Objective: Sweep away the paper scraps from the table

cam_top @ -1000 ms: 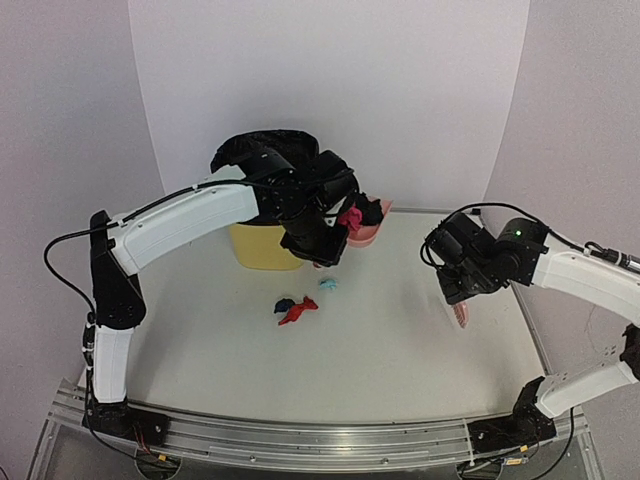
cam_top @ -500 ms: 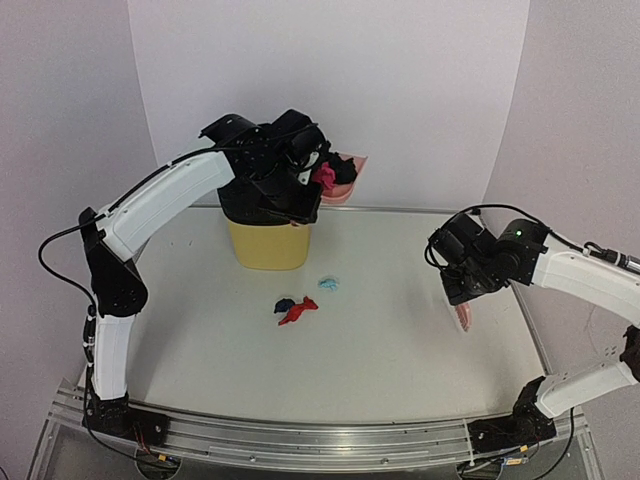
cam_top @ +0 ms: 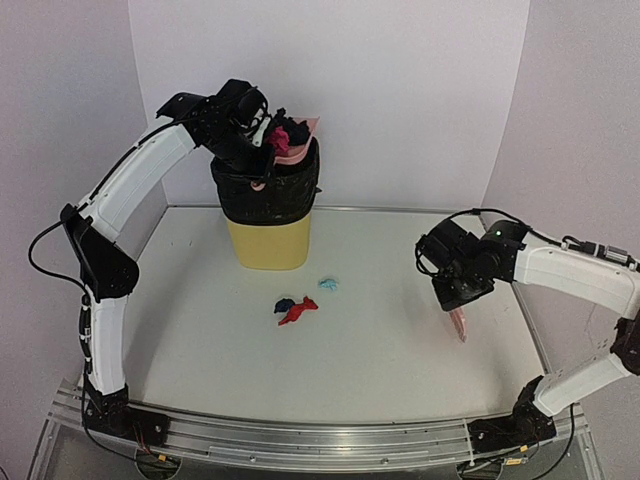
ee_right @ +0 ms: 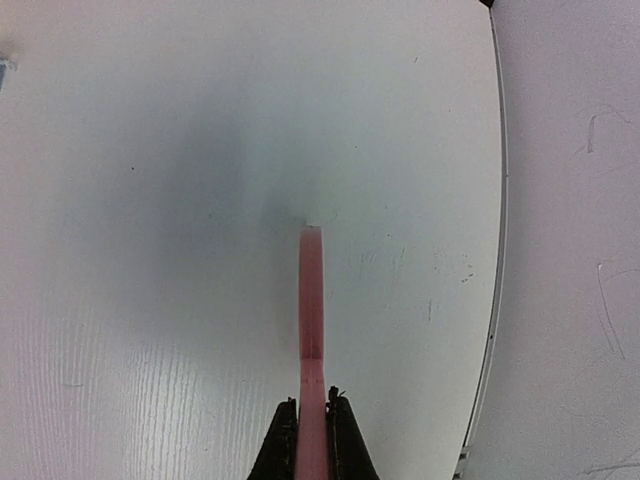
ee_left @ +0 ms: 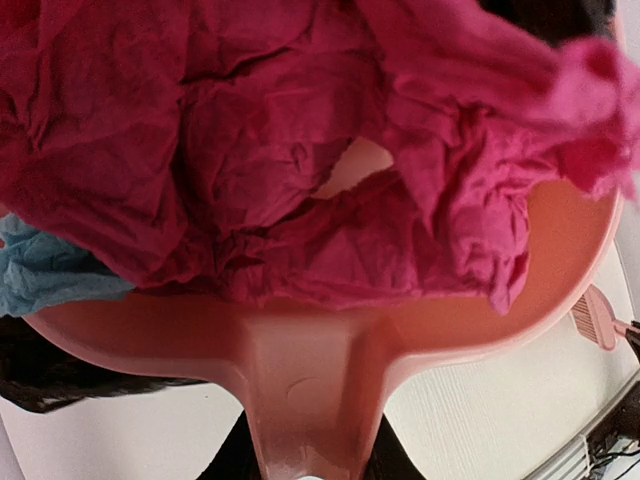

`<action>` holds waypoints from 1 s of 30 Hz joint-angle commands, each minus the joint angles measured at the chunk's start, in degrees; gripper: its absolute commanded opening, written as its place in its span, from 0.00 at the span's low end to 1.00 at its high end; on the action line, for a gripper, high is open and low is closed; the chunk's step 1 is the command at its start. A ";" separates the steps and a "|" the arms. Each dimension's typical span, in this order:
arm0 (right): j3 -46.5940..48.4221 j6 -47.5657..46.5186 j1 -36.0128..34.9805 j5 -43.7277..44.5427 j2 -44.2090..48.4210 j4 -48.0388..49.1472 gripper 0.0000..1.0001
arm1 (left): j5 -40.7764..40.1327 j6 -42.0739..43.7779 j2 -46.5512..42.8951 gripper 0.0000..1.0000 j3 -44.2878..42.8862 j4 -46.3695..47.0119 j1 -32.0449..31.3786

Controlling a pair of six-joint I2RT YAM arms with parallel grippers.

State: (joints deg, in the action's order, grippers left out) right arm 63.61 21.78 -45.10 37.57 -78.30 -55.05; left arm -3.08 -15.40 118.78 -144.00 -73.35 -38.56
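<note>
My left gripper (cam_top: 262,140) is shut on the handle of the pink dustpan (cam_top: 297,142), held tilted over the mouth of the bin (cam_top: 268,240). In the left wrist view the dustpan (ee_left: 300,360) carries crumpled red and pink paper scraps (ee_left: 250,150) and a light blue one (ee_left: 40,275). Three paper scraps lie on the table (cam_top: 200,330): navy (cam_top: 284,305), red (cam_top: 300,313) and light blue (cam_top: 327,284). My right gripper (cam_top: 455,298) is shut on the pink brush (cam_top: 459,323), seen edge-on in the right wrist view (ee_right: 312,300), low over the table's right side.
The yellow bin with a black liner (cam_top: 265,190) stands at the back left centre. The table's right edge (ee_right: 495,250) runs close beside the brush. A metal rail (cam_top: 300,440) runs along the front edge. White walls close in on three sides.
My left arm has lifted the loaded dustpan up and to the left, from beside the bin to over its mouth. My right arm has dipped slightly with the brush.
</note>
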 commanded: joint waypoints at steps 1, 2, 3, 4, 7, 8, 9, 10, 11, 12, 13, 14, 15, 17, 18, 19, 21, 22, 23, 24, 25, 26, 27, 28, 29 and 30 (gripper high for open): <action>0.80 0.95 0.43 -0.92 -1.79 0.18 0.00 | 1.47 2.50 -3.06 0.00 -3.00 1.29 4.24; 0.94 0.90 0.48 -1.00 -2.10 0.16 0.00 | 1.37 2.71 -3.09 0.00 -3.35 1.46 4.94; 1.08 0.84 0.54 -1.12 -2.36 0.15 0.00 | 1.03 2.94 -3.13 0.00 -3.60 1.61 5.46; 1.23 0.76 0.59 -1.24 -2.52 0.15 0.00 | 0.45 3.30 -3.22 0.00 -3.72 1.69 5.87; 1.57 0.40 0.79 -1.43 -2.92 0.12 0.00 | -3.64 5.16 -3.42 0.00 -3.68 1.92 6.21; 1.68 0.32 0.95 -1.52 -3.07 0.12 0.00 | -5.44 5.93 -3.51 0.00 -3.62 2.12 6.21; 1.77 0.24 1.06 -1.63 -3.21 0.12 0.00 | -7.24 6.94 -3.77 0.00 -3.20 2.66 6.21; 1.87 0.15 1.12 -1.76 -3.35 0.12 0.00 | -9.02 8.17 -4.16 0.00 -2.49 3.51 6.21; 1.92 0.02 1.18 -1.87 -3.48 0.12 0.00 | -11.00 9.21 -4.52 0.00 -1.87 4.46 6.20; 1.97 -0.11 1.24 -1.94 -3.63 0.12 0.00 | -13.19 10.23 -4.70 0.00 -1.59 5.37 6.19; 2.00 -0.19 1.26 -1.98 -3.80 0.13 0.00 | -15.16 11.27 -4.62 0.00 -1.87 6.02 6.21; 1.98 -0.28 1.32 -2.08 -3.96 0.17 0.00 | -16.72 12.10 -4.61 0.00 -1.96 6.68 6.21; 1.97 -0.38 1.38 -2.13 -3.97 0.15 0.00 | -18.67 13.17 -4.65 0.00 -1.81 7.78 6.21; 1.86 -0.45 1.45 -2.13 -3.99 0.16 0.00 | -22.64 15.39 -5.02 0.00 -0.50 10.42 6.20; 1.77 -0.51 1.55 -2.20 -3.97 0.13 0.00 | -25.96 16.96 -5.05 0.00 0.51 11.62 6.18; 1.68 -0.55 1.60 -2.28 -3.96 0.14 0.00 | -29.34 18.45 -4.90 0.00 1.41 12.75 6.19; 1.48 -0.57 1.80 -2.48 -3.87 0.15 0.00 | -37.23 22.34 -4.68 0.00 4.37 16.58 6.21; 1.43 -0.55 1.87 -2.62 -3.77 0.16 0.00 | -41.22 24.29 -4.35 0.00 5.60 18.61 6.21; 1.43 -0.55 1.95 -2.71 -3.72 0.15 0.00 | -43.97 25.92 -3.92 0.00 6.01 20.22 6.21; 1.44 -0.53 2.01 -2.73 -3.68 0.17 0.00 | -45.29 27.32 -3.52 0.00 5.95 21.45 6.21; 1.52 -0.46 2.05 -2.78 -3.63 0.16 0.00 | -44.28 27.80 -3.36 0.00 5.59 21.70 6.21; 1.57 -0.44 2.10 -2.80 -3.60 0.14 0.00 | -43.38 28.17 -3.28 0.00 5.10 21.94 6.19; 1.58 -0.46 2.11 -2.79 -3.55 0.13 0.00 | -43.18 28.63 -3.25 0.00 4.70 22.30 6.14; 1.54 -0.44 2.17 -2.83 -3.49 0.13 0.00 | -43.49 29.41 -3.38 0.00 4.89 22.79 6.13; 1.50 -0.42 2.18 -2.83 -3.44 0.13 0.00 | -44.39 30.48 -3.60 0.00 5.52 23.70 6.08; 1.46 -0.42 2.15 -2.82 -3.39 0.14 0.00 | -45.92 31.95 -3.93 0.00 6.64 25.11 5.98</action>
State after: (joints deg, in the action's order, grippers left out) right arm 63.64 21.10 -43.29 35.31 -81.87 -54.89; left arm -41.87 10.50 116.70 -138.23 -55.99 -32.29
